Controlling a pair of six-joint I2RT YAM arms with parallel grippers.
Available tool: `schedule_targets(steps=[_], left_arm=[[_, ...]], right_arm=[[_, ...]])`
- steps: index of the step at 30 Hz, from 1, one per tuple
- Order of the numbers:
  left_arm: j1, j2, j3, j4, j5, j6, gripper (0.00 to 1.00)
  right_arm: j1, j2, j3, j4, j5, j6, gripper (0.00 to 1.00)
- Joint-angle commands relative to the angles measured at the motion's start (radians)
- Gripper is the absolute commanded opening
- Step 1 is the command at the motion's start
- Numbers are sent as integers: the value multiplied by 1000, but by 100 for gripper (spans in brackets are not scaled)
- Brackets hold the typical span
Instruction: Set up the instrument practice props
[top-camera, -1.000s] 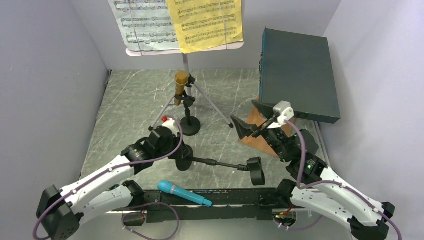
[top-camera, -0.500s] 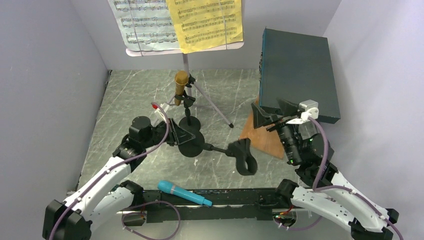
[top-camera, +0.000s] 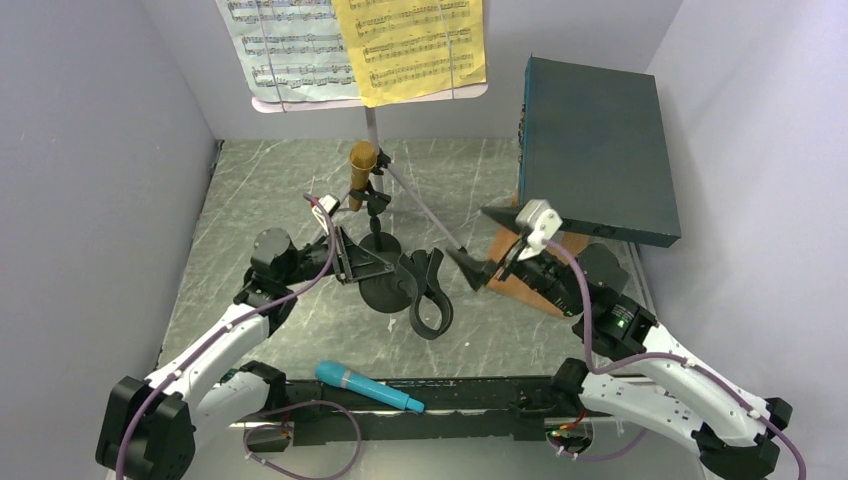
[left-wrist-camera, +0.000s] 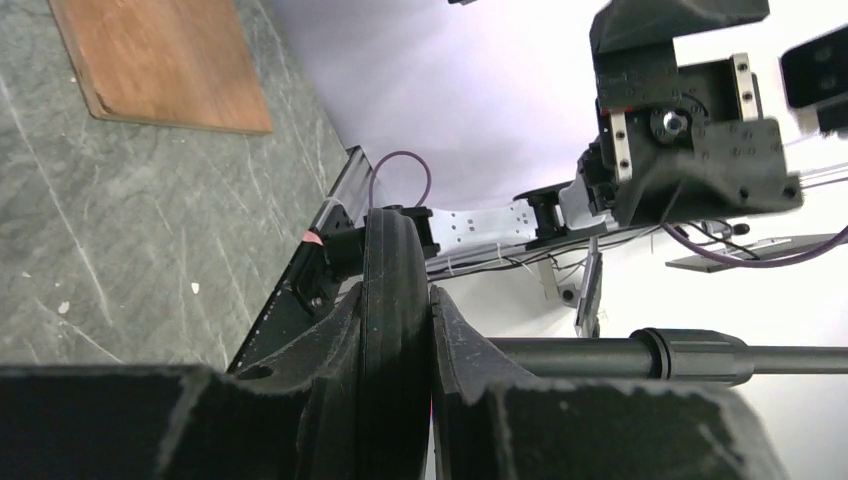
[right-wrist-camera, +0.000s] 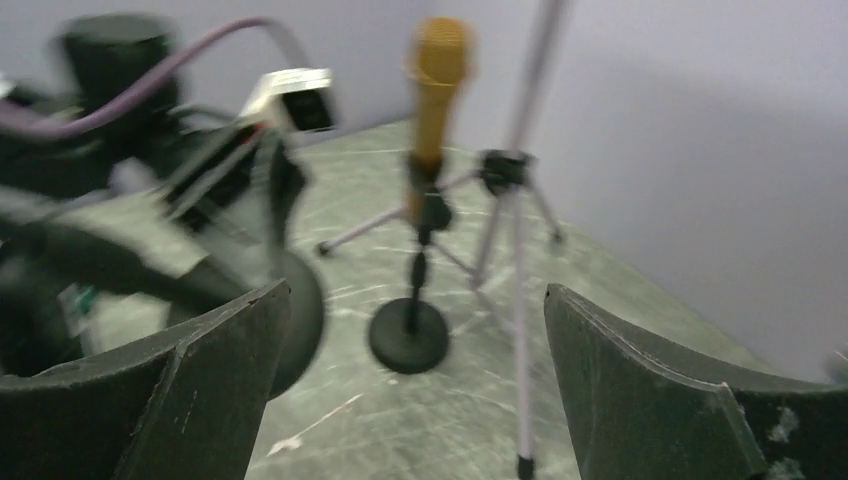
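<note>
Grey marbled table (top-camera: 260, 190), left gripper (top-camera: 362, 266) pinching the round base of a tilted black mic holder (top-camera: 425, 300), arm stretched forward, right gripper (top-camera: 488, 245) spread wide nearby, gold microphone (top-camera: 361, 160) upright behind, blue microphone (top-camera: 368, 387) lying at near edge.

The overhead view is bright, evenly lit and sharp, with only faint soft shadows on the marbled table (top-camera: 250, 190). In the left wrist view the background blows out to white at the right, while the left gripper's fingers (left-wrist-camera: 150, 420) and the mic holder (left-wrist-camera: 395, 290) they pinch are dark and soft-edged. The right wrist view is motion-blurred: the gold microphone (right-wrist-camera: 438, 60) and left arm (right-wrist-camera: 100, 60) smear; the right gripper's fingers (right-wrist-camera: 200, 390) look crisper.
</note>
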Motion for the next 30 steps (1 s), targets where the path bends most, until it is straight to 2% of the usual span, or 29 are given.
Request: schedule_targets(steps=[1,3,9,12,14,16,18,19,21,22,25,26,29,30], left_arm=[[5,-36,55,38,38,-58,0],[5,-29,35,67,41,-80,0],[5,3,-6,118,42,-99,0],[5,7,-21,143,34,-108,0],[5,4,-26,122,22,-98,0],[5,2,-28,97,11,-88,0],[5,2,-35,91,9,-79,0],[5,4,-36,82,7,-72,0],[5,3,-20,11,0,-34,1],[6,-2,1,-60,-7,8,9],[6,-43,80,-384,-75,183,47],[6,-64,113,-507,-126,252,56],[6,-129,233,-925,-372,405,77],[6,-146,268,-1030,-491,425,80]], right_arm=[[1,5,1,68,-628,-89,99],[2,36,-10,171,-763,-11,99],[10,137,-63,584,-852,222,99],[53,195,-43,631,-861,234,95],[114,220,-33,617,-812,194,90],[150,241,-15,597,-769,169,80],[170,264,-3,575,-746,145,62],[176,274,2,554,-725,125,50],[182,284,6,511,-638,108,17],[183,284,4,496,-596,108,1],[184,260,-35,483,-483,49,0],[184,248,-56,487,-427,42,0],[187,220,-117,494,-129,70,0],[188,217,-130,484,-13,91,0]])
